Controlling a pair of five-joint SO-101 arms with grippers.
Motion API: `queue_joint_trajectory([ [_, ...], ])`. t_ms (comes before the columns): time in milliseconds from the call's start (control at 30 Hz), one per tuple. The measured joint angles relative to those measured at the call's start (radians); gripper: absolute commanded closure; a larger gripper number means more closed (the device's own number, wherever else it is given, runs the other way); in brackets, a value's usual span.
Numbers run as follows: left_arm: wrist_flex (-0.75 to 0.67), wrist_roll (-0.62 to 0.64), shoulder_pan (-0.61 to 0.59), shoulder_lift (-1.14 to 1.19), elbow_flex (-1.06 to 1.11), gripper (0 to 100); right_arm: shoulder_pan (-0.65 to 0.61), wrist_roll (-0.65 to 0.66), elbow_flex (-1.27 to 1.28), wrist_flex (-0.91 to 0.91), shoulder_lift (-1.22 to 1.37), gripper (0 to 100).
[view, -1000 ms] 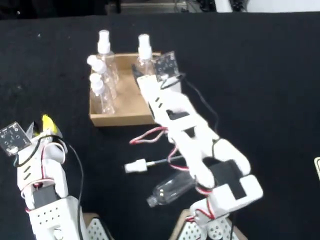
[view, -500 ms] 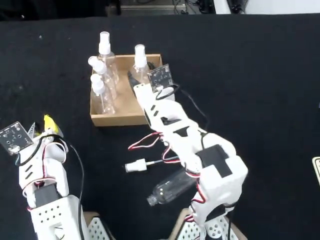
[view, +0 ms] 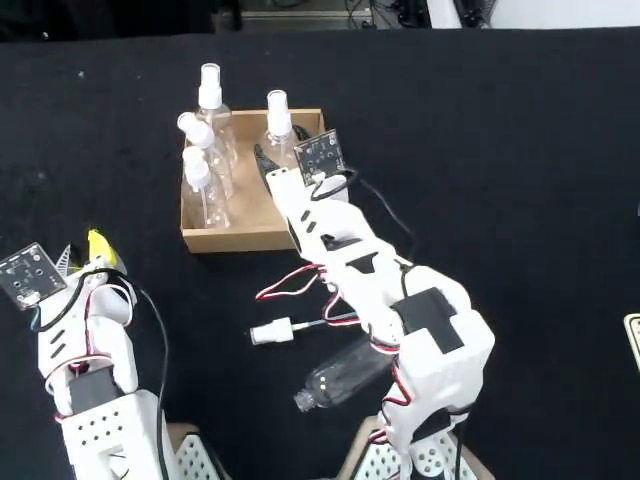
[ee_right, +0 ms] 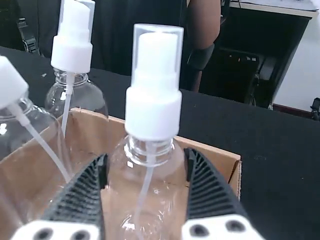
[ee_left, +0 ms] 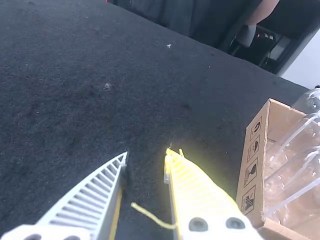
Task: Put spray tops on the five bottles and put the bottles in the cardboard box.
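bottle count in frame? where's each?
5. Three capped bottles stand along the cardboard box's left side; a fourth bottle stands in it between the right gripper's jaws; an uncapped bottle lies on the table near that arm's base.

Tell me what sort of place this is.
Probably a robotics lab or workshop: a black-covered table, the right hand gripping a spray bottle in a cardboard box, and a desk in the room behind.

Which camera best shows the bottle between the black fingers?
The right wrist view: the bottle stands close up, spray top on, inside the right pincer. The high view shows it small, in the cardboard box.
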Motion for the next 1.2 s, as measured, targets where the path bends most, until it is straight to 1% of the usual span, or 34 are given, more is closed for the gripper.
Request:
queue_joint_trajectory([
  [167, 0.0, 0.0, 0.0, 0.0, 0.0, 90, -0.028, 0.002, 0.0, 0.0, 0.0, 84.8],
  [233, 0.0, 0.0, 0.0, 0.0, 0.0, 90, -0.035, 0.002, 0.0, 0.0, 0.0, 84.5],
  [433, 0.0, 0.0, 0.0, 0.0, 0.0, 90, -0.04, 0.002, 0.0, 0.0, 0.0, 87.7],
  [833, 0.0, 0.0, 0.0, 0.0, 0.0, 90, -0.04, 0.003, 0.0, 0.0, 0.002, 87.3],
  [900, 0.0, 0.0, 0.0, 0.0, 0.0, 90, -0.04, 0.003, 0.0, 0.0, 0.002, 85.4],
  [1033, 0.0, 0.0, 0.0, 0.0, 0.0, 90, -0.04, 0.003, 0.0, 0.0, 0.002, 77.2],
  [1133, 0.0, 0.0, 0.0, 0.0, 0.0, 90, -0.043, 0.0, -0.002, 0.012, 0.002, 77.3],
  [1200, 0.0, 0.0, 0.0, 0.0, 0.0, 90, -0.046, 0.003, -0.028, 0.055, 0.002, 77.9],
])
